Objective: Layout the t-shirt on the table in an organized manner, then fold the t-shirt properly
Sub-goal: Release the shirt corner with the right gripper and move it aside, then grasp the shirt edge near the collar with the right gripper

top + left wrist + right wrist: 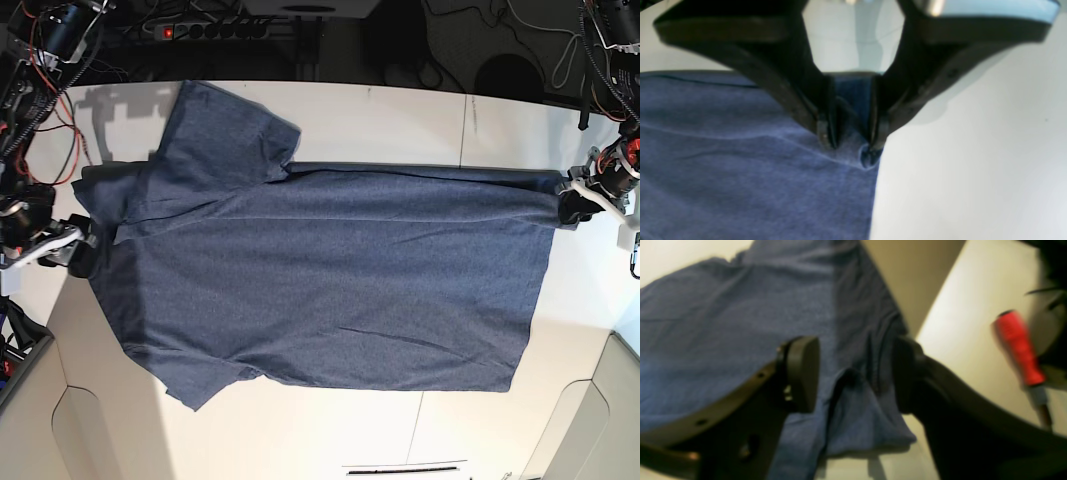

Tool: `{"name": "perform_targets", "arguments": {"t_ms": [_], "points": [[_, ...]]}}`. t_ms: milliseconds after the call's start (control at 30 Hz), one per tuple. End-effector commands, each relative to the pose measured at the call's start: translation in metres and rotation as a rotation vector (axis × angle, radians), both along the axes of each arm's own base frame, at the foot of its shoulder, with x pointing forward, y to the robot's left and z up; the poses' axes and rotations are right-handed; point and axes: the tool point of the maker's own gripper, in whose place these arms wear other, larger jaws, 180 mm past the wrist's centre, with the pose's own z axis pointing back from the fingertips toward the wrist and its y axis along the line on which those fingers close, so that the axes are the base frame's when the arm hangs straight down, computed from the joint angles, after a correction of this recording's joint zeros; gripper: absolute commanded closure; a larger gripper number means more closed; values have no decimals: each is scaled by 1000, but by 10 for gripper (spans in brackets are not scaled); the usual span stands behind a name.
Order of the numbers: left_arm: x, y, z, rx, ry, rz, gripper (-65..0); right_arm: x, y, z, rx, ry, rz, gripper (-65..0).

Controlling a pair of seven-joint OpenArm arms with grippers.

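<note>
The navy-blue t-shirt [330, 270] lies spread across the white table [400, 110], plain side up with no lettering showing, one sleeve at the far left and one at the near left. My left gripper [568, 207] is at the shirt's far right corner. In the left wrist view it [850, 145] is part open at the edge of the t-shirt [740, 166], with cloth showing between the tips. My right gripper [82, 250] is at the shirt's left end. In the blurred right wrist view it [855, 373] is open, its pads either side of a stitched fold of the t-shirt [723, 323].
A red-handled tool [1017, 346] lies on the table left of my right gripper. Cables and a power strip [230, 28] run behind the table's far edge. The table's near corners are cut off at an angle [590, 400].
</note>
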Motion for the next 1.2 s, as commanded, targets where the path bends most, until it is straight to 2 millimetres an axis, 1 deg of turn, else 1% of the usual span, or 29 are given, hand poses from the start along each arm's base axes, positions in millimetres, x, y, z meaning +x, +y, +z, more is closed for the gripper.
{"name": "perform_targets", "arguments": {"t_ms": [0, 67, 100, 200, 300, 333, 367, 433, 467, 533, 633, 767, 867, 933, 1033, 1100, 1167], "points": [[11, 3, 18, 2, -67, -19, -189, 1, 0, 16, -14, -48, 30, -284], [13, -1, 22, -16, -87, -34, -189, -11, 11, 19, -3, -57, 91, -222], [14, -4, 25, -26, -101, -45, -189, -18, 17, 19, 13, -56, 114, -210], [18, -14, 36, -37, -129, -87, -189, -44, 32, 10, 59, -29, 161, -210], [22, -21, 49, -25, -146, -124, -189, -73, 41, -10, 99, 37, 174, -210], [23, -23, 53, -16, -153, -134, -189, -84, 43, -18, 110, 66, 172, -215], [25, -24, 58, -9, -161, -142, -189, -95, 46, -25, 121, 96, 169, -236], [26, -27, 63, 1, -176, -155, -189, -113, 55, -36, 146, 134, 179, -301], [27, -28, 64, 3, -181, -161, -189, -121, 60, -41, 164, 150, 175, -323], [27, -32, 65, -5, -190, -177, -189, -132, 71, -51, 208, 169, 163, -330], [26, -41, 61, -38, -196, -172, -189, -138, 86, -66, 277, 194, 158, -330], [24, -58, 51, -89, -191, -161, -189, -141, 103, -93, 344, 246, 166, -330], [22, -68, 45, -119, -184, -156, -189, -142, 111, -111, 362, 296, 174, -330], [22, -72, 44, -131, -186, -153, -189, -139, 111, -116, 370, 300, 168, -330], [23, -73, 44, -136, -190, -152, -189, -130, 111, -115, 375, 282, 162, -330], [23, -72, 45, -136, -193, -151, -189, -130, 114, -115, 377, 282, 172, -330], [23, -72, 45, -136, -193, -151, -189, -134, 122, -117, 382, 303, 199, -330]]}}
